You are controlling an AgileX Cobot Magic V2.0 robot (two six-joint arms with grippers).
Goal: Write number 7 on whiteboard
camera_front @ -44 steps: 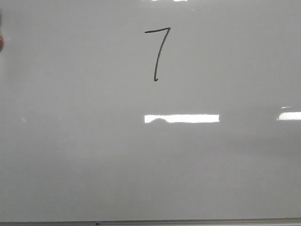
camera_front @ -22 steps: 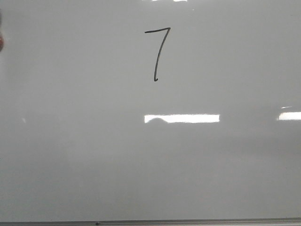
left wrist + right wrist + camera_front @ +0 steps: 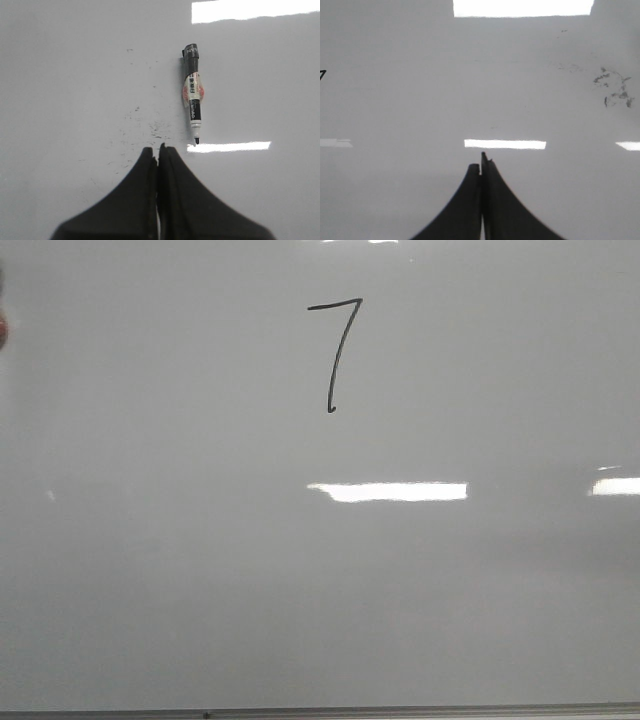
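A glossy pale whiteboard with a thin grey frame edge fills the view. Over it, the left hand is pressed closed and empty; an uncapped marker lies flat beyond, tip toward the fingers. The right hand is likewise closed. The number 7 sits upper centre, stem running near-vertical.

text: number 7 | on: whiteboard | marker label: unreadable

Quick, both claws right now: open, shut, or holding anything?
Left claw: shut, empty; the marker lies loose on the whiteboard ahead of it.
Right claw: shut, empty.
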